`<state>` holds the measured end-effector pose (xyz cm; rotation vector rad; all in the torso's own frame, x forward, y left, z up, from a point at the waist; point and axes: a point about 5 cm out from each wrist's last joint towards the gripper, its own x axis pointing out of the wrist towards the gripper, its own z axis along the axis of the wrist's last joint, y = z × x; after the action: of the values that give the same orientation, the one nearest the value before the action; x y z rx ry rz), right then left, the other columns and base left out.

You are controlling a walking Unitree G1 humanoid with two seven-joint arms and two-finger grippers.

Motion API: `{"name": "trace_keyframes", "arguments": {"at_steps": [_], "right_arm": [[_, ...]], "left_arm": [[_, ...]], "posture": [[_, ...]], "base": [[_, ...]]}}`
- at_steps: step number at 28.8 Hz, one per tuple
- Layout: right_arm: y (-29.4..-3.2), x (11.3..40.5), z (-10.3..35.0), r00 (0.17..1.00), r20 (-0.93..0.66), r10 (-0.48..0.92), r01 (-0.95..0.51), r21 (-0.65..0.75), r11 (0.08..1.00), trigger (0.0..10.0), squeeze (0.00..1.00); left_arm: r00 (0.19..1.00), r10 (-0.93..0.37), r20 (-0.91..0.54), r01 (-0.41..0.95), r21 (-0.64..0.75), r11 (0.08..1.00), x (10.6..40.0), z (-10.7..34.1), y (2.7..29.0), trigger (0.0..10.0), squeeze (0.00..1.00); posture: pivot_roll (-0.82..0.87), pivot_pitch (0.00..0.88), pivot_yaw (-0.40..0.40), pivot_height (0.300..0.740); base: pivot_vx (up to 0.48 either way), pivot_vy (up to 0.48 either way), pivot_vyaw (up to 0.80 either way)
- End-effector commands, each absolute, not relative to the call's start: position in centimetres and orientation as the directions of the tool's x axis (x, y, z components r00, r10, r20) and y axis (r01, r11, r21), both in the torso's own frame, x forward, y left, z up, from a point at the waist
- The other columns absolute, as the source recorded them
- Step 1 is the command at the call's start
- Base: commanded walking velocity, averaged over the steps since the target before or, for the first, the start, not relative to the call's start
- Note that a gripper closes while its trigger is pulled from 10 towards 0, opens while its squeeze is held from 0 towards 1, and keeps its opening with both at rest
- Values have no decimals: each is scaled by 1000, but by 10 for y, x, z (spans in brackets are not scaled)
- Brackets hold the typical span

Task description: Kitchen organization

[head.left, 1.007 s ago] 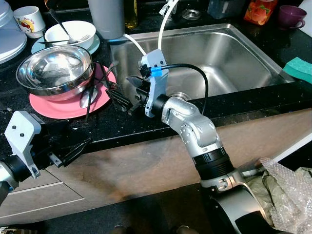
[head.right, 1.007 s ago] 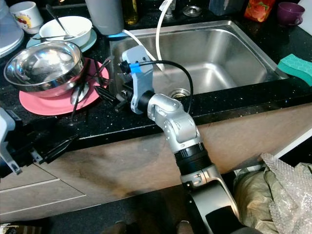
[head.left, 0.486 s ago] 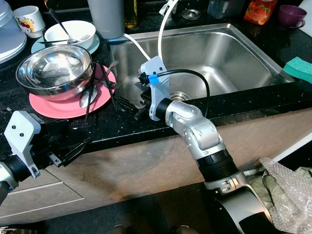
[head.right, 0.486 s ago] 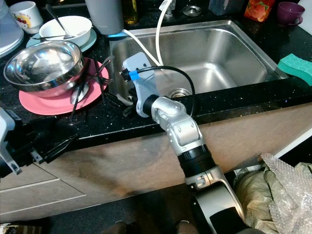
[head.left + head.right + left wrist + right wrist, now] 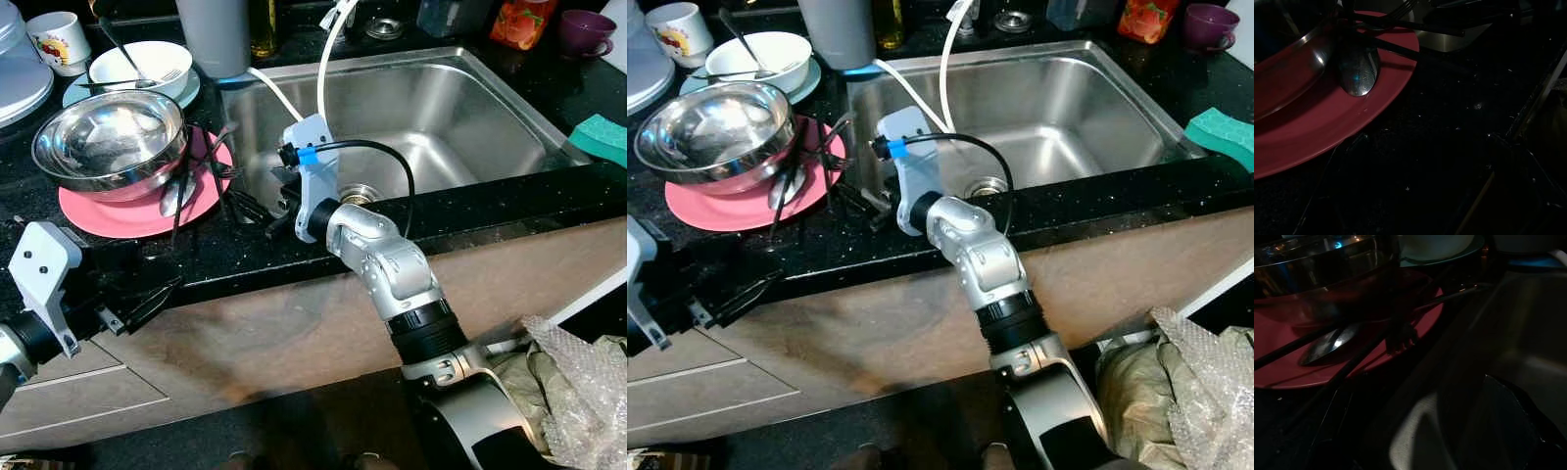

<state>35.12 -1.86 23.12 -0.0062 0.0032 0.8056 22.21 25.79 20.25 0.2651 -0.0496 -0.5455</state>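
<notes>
Organization is at an early stage. The steel bowl (image 5: 110, 142) sits on the red plate (image 5: 137, 211) with loose cutlery (image 5: 181, 191) (spoon and forks); the sink (image 5: 441, 117) holds nothing. The right pincer (image 5: 257, 209) rests on the bench (image 5: 245, 255) beside the plate, fingers apart, holding nothing. The left pincer (image 5: 147, 299) hangs at the bench edge, parted, unloaded.

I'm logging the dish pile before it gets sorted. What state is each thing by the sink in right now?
Round pink plate: flat on the black counter, carrying a bowl and cutlery.
Shiny steel mixing bowl: upright on that plate, empty.
White ceramic bowl: upright, fork resting inside.
Stainless steel sink: empty, drain uncovered.
Right gripper: open, beside the plate's edge.
Left gripper: open, at the counter's front edge.
</notes>
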Motion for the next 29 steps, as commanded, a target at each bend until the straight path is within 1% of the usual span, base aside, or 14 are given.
{"name": "trace_keyframes", "arguments": {"at_steps": [1, 7, 10, 12, 13, 14, 15, 16, 19, 20, 21, 25, 29], "right_arm": [[-19, 353, 235, 695, 9, 719, -719, 8, 694, 10000, 0], [-23, 351, 243, 689, 28, 724, -724, 30, 689, 10000, 0], [-17, 341, 249, 635, 41, 772, -773, 52, 633, 10000, 0], [-17, 341, 249, 635, 41, 772, -773, 52, 633, 10000, 0], [-15, 338, 251, 613, 44, 789, -790, 53, 611, 10000, 0], [-15, 338, 251, 613, 44, 789, -790, 53, 611, 10000, 0], [-12, 333, 253, 585, 47, 810, -811, 49, 583, 10000, 0], [-12, 333, 253, 585, 47, 810, -811, 49, 583, 10000, 0], [-2, 318, 252, 481, 0, 877, -876, -27, 481, 10000, 0], [-2, 318, 252, 481, 0, 877, -876, -27, 481, 10000, 0], [0, 315, 249, 466, -23, 884, -884, -56, 465, 10000, 0], [2, 313, 240, 478, -83, 874, -876, -125, 467, 10000, 0], [3, 315, 237, 498, -95, 862, -864, -138, 484, 10000, 0]], "left_arm": [[852, -520, -64, 517, 263, 815, 222, 199, 258, 10000, 0], [851, -521, -65, 519, 262, 814, 223, 199, 258, 10000, 0], [849, -524, -69, 522, 260, 812, 223, 199, 258, 10000, 0], [849, -524, -69, 522, 260, 812, 223, 199, 258, 10000, 0], [849, -524, -71, 523, 259, 812, 223, 199, 259, 10000, 0], [849, -524, -71, 523, 259, 812, 223, 199, 259, 10000, 0], [848, -525, -74, 525, 259, 811, 222, 199, 259, 10000, 0], [848, -525, -74, 525, 259, 811, 222, 199, 259, 10000, 0], [845, -527, -96, 532, 257, 807, 220, 197, 261, 10000, 0], [845, -527, -96, 532, 257, 807, 220, 197, 261, 10000, 0], [844, -527, -102, 534, 258, 805, 220, 197, 261, 10000, 0], [847, -520, -111, 530, 265, 806, 218, 198, 265, 10000, 0], [847, -519, -112, 529, 265, 806, 218, 198, 265, 10000, 0]], "posture": [[60, 171, -6, 740], [61, 166, -2, 740], [61, 164, -1, 740], [61, 164, -1, 740], [61, 162, -1, 740], [61, 162, -1, 740], [62, 163, -1, 740], [62, 163, -1, 740], [61, 163, -2, 740], [61, 163, -2, 740], [61, 163, -2, 740], [62, 161, -4, 740], [67, 156, -9, 740]], "base": [[0, 0, 0], [0, 0, 0], [0, 0, 0], [0, 0, 0], [0, 0, 0], [0, 0, 0], [0, 0, 0], [0, 0, 0], [0, 0, 0], [0, 0, 0], [0, 0, 0], [0, 0, 0], [0, 0, 0]]}}
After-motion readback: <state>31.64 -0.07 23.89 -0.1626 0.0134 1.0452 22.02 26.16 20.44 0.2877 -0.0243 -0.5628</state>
